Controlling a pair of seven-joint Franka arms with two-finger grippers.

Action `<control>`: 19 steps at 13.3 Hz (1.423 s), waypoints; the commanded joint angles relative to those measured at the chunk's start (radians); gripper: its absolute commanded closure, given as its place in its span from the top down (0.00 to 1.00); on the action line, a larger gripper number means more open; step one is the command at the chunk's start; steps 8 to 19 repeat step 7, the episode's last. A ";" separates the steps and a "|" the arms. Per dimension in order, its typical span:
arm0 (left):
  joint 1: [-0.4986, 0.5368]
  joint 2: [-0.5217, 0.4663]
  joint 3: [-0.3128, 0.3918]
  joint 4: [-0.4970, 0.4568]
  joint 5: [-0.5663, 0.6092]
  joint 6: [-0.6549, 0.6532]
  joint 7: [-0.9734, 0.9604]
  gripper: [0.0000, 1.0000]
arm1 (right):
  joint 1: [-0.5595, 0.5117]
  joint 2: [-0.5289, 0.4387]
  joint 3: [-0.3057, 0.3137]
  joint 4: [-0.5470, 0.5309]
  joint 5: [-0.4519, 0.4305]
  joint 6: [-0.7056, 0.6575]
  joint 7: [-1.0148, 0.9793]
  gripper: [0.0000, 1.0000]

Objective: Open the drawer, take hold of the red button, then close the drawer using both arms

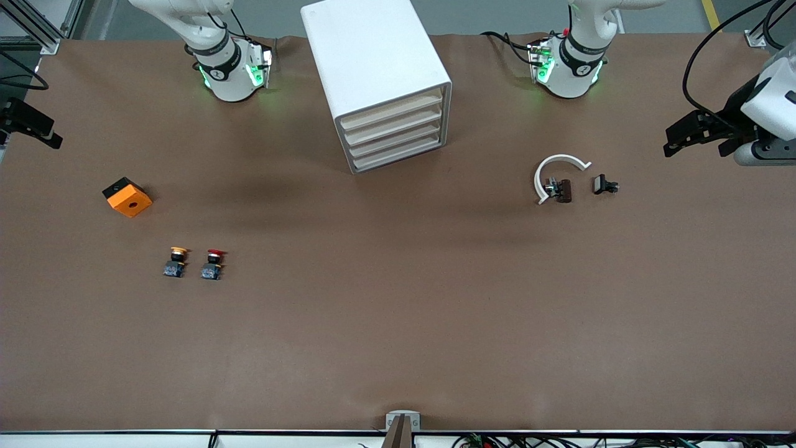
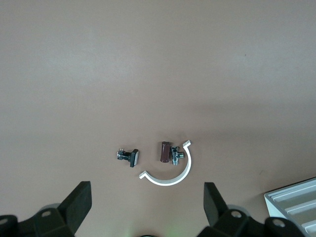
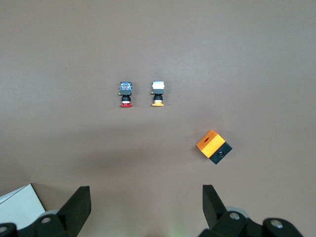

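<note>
The white cabinet point(image 1: 373, 62) stands between the two arm bases, and all four beige-fronted drawers point(image 1: 395, 134) are shut. The red-capped button point(image 1: 213, 263) stands on the table, nearer to the front camera than the cabinet and toward the right arm's end; it also shows in the right wrist view point(image 3: 126, 94). My right gripper point(image 1: 37, 127) is open and empty above the table's edge at the right arm's end point(image 3: 146, 205). My left gripper point(image 1: 671, 142) is open and empty above the left arm's end point(image 2: 148, 202). Neither gripper touches the cabinet.
A yellow-capped button point(image 1: 176, 262) stands beside the red one. An orange cube point(image 1: 127, 196) lies closer to the right gripper. A white C-shaped ring point(image 1: 556, 168), a brown part point(image 1: 564, 190) and a small black part point(image 1: 603, 185) lie toward the left arm's end.
</note>
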 commanded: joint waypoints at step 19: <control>0.006 0.014 -0.005 0.028 0.015 -0.022 0.010 1.00 | 0.003 -0.027 -0.003 -0.027 -0.014 0.012 -0.015 1.00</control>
